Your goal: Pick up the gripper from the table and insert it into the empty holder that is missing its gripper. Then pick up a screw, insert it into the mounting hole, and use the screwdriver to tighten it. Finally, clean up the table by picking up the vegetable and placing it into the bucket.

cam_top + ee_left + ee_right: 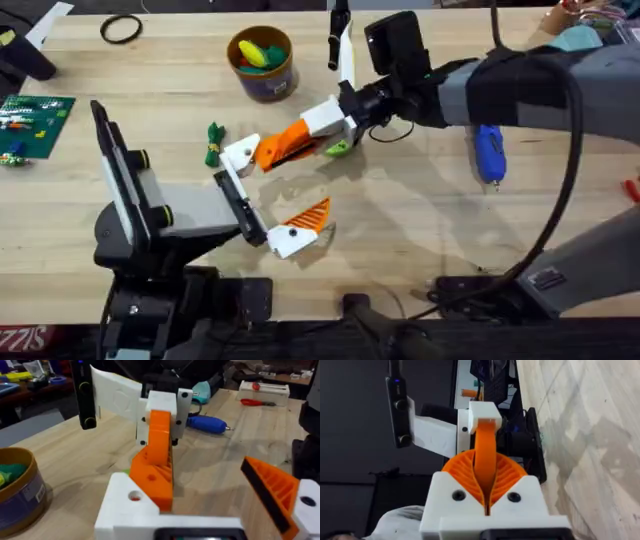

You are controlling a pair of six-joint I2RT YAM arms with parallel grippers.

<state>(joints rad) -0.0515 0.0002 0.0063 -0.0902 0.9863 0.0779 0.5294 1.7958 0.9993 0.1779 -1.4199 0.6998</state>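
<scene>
Well, the right gripper (322,124) has reached in across the middle of the table, and its two orange-padded fingers (459,473) are clamped shut on the spare orange finger (283,147). That piece is held well above the table and slanted, orange end pressed against the white bracket (240,154) on the left arm's black rail (238,205). From the left wrist, the orange wedge (158,462) sits right against the bracket (126,505), beside its round hole. The left gripper (272,190) rests spread wide and holds nothing, with its one fitted orange finger (306,214) well apart from the bare bracket.

Just left of the bracket lies the little green leafy vegetable (213,143). The bucket (263,80) stands farther back with bright toys inside. The blue screwdriver (489,152) lies on the wood off to the right, beneath the right arm. A lime green ring (338,149) peeks out under the right gripper.
</scene>
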